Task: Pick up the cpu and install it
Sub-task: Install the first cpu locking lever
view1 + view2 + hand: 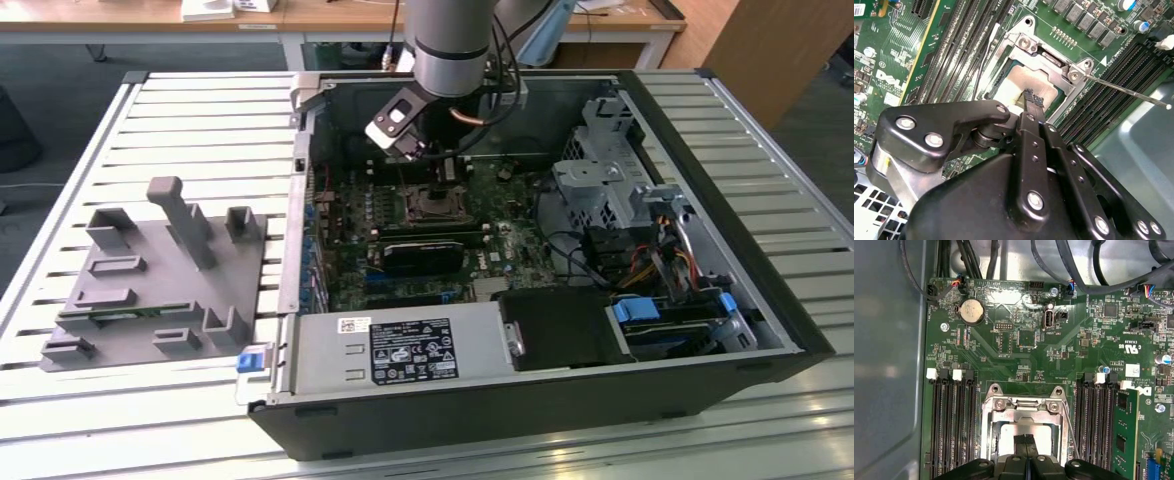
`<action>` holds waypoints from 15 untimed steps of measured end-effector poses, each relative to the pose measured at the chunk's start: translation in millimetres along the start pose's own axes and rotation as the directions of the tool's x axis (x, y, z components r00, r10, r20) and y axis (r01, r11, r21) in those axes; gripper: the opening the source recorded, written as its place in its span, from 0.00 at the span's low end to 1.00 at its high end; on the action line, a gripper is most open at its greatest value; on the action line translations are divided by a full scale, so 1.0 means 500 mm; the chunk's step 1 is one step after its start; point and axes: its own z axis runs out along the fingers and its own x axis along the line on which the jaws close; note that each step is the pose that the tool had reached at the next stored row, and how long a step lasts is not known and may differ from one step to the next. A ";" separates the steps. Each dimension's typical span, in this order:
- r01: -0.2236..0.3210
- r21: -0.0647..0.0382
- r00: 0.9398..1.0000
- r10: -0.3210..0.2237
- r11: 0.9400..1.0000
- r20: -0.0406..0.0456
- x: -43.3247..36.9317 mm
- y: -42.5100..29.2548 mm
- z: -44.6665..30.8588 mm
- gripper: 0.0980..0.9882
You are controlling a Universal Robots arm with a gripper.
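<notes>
Second wrist view: gripper point(1033, 97) with fingers point(1029, 120) pressed flat together and nothing between them, tips hanging right over the socket point(1026, 46). The cpu point(1021, 80) lies inside the socket: a flat square with a pale glossy top and a thin dark rim. The gripper body hides a good part of it. Whether the tips touch the chip, cannot tell. A thin lever rod point(1124, 90) sticks out from one corner of the socket.

First wrist view: cpu point(1004, 437) looks silver-grey within the socket point(1026, 405), its lower middle covered by the tips and the bottom edge hidden behind the gripper body. Memory slots point(951, 425) flank the socket on both sides.

Exterior view: arm point(447, 45) reaches into the open computer case point(787, 330), with the socket point(434, 207) directly beneath it. The socket's centre is too small to read, and the tips are lost against the dark board
</notes>
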 end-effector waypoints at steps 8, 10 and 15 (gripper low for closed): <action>0.000 0.000 1.000 0.000 1.000 0.000 0.000 0.000 -0.007 0.01; 0.000 0.000 1.000 0.000 1.000 0.000 0.000 0.000 -0.008 0.01; 0.000 0.000 1.000 0.000 1.000 0.000 0.000 0.000 -0.011 0.01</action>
